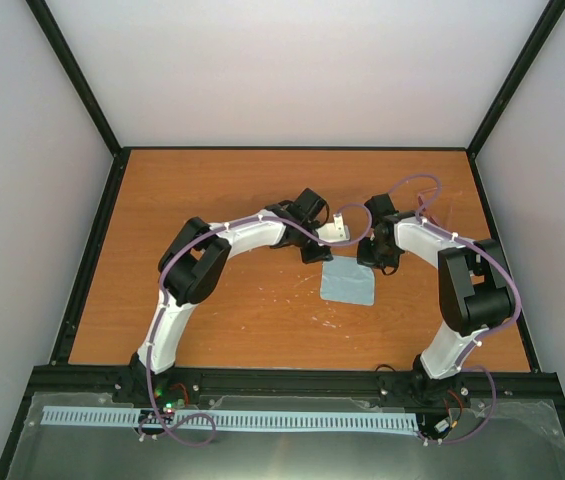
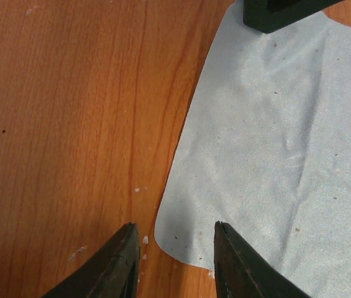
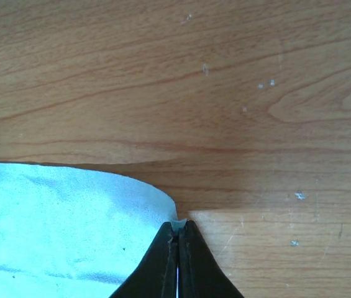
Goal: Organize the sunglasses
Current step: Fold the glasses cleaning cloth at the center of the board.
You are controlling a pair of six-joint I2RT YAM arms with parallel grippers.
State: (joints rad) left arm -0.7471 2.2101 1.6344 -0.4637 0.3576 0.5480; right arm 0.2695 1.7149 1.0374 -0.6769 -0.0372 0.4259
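Wood table (image 1: 212,320) | right end effector (image 3: 177,231) pinches cloth (image 3: 51,217) corner | edges cropped

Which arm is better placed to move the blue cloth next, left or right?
Right. The right pincer is shut on a corner of the cloth, while the left pincer hangs open over another corner, gripping nothing.

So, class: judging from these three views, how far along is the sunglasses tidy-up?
Done: nothing visibly; no sunglasses show in any view. In hand: the right jaws are shut on a corner of the blue cloth, which lies on the table; the left jaws stand open over another corner. Left: everything involving the sunglasses themselves.
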